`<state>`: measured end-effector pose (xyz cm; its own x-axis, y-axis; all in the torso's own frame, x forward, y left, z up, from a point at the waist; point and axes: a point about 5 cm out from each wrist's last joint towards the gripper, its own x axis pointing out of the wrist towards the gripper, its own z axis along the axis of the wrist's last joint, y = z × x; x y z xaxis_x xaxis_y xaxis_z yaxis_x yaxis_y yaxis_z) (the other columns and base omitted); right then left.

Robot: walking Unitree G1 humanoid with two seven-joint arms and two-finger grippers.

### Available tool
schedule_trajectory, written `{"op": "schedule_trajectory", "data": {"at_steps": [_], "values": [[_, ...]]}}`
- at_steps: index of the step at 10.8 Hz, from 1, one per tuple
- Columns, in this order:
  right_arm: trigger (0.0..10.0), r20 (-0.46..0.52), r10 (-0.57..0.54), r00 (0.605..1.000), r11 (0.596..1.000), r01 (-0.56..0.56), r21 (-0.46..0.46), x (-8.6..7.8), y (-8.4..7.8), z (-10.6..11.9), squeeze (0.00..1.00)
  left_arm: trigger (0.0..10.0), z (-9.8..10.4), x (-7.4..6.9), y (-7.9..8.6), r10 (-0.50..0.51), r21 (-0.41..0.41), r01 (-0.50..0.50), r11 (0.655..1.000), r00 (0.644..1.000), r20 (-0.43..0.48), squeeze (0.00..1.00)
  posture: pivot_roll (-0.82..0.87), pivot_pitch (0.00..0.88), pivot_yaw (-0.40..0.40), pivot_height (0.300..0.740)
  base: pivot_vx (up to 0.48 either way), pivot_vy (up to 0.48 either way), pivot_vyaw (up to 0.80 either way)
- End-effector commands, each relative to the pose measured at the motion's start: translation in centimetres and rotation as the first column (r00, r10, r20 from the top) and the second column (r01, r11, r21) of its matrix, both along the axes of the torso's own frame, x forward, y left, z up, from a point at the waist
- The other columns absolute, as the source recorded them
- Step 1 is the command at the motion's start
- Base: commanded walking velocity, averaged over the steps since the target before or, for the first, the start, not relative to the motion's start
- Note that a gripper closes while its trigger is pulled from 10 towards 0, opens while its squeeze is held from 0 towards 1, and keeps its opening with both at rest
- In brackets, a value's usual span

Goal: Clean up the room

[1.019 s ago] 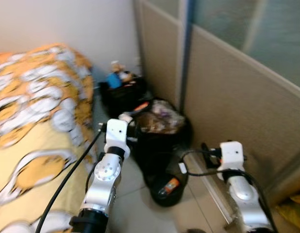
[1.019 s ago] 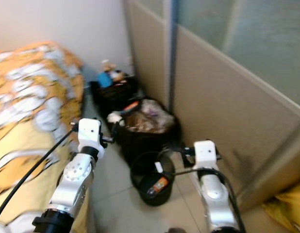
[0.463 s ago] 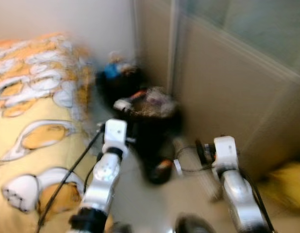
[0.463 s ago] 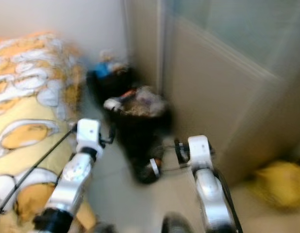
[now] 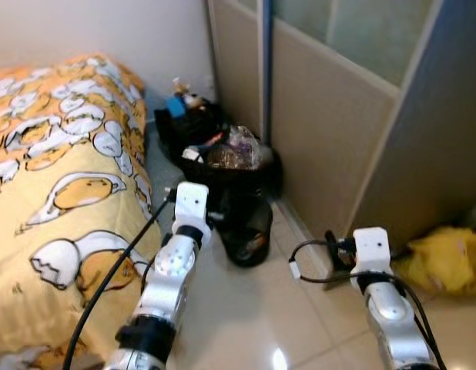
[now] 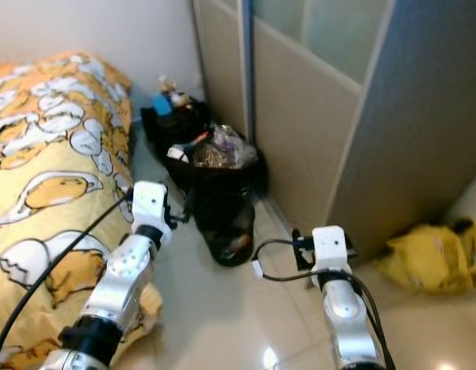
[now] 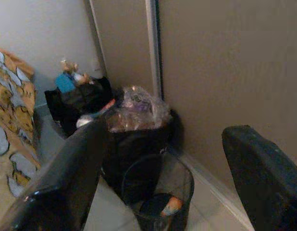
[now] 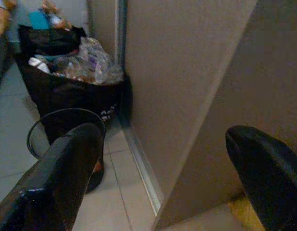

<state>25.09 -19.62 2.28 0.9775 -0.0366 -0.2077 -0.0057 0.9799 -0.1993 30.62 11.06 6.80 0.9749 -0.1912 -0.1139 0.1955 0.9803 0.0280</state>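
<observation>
Bag [image 5: 442,262], yellow, slumped on floor beside right claw [image 8: 163,192], by panel; looks soft, light, crinkly, best pinched at bunched top. Bin [image 5: 246,231] ahead of left claw [image 7: 163,183], near. Both claws spread apart, empty.

mesh wastebasket [image 5: 248,231]: near side hidden behind left arm [image 5: 170,270], orange item inside too small to identify | full black bag [image 5: 230,166]: contents under clear plastic unreadable | yellow bag [image 5: 447,260]: cut off by frame edge | bedspread [image 5: 53,185]: ran past left edge
</observation>
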Motion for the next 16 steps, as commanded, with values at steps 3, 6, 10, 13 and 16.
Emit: {"op": "schedule_trajectory", "data": {"at_steps": [3, 6, 10, 13, 16], "values": [[10.0, 0.049, -0.137, 0.989, 0.99, 0.138, -0.02, -2.2, -2.0, 0.1, 0.0, 10.0, -3.0, -3.2, 5.4, -0.03, -0.007, 0.029, 1.0, 0.994, -0.108, 0.0, -0.24, 0.0, 0.107, 0.736, 0.0, 0.0, -0.74], [10.0, 0.059, -0.08, 0.995, 0.996, 0.082, -0.037, -1.8, -1.1, 0.2, 0.0, 10.0, -2.3, -1.7, 3.0, -0.074, -0.084, 0.069, 0.994, 0.996, -0.058, 0.0, -0.25, 0.0, 0.087, 0.736, 0.091, -0.13, -0.74], [10.0, 0.093, -0.08, 0.992, 0.996, 0.083, -0.03, -1.1, -0.7, 1.1, 0.01, 10.0, -1.9, -0.5, 2.5, -0.075, -0.042, 0.073, 0.996, 0.996, -0.05, 0.0, -0.27, 0.0, 0.096, 0.736, 0.149, -0.074, -0.74], [10.0, 0.128, -0.133, 0.983, 0.991, 0.131, 0.025, -1.3, -0.6, 1.4, 0.02, 10.0, -3.5, -0.6, 3.7, 0.052, -0.103, -0.069, 0.992, 0.986, -0.16, 0.0, -0.29, 0.0, 0.111, 0.736, 0.0, 0.0, -0.73], [10.0, 0.112, -0.136, 0.984, 0.991, 0.135, 0.01, -1.5, -1.0, 1.3, 0.0, 10.0, -3.0, -0.2, 3.2, 0.011, -0.129, -0.028, 0.991, 0.992, -0.129, 0.0, -0.31, 0.0, 0.116, 0.736, 0.15, 0.0, -0.49]]}}
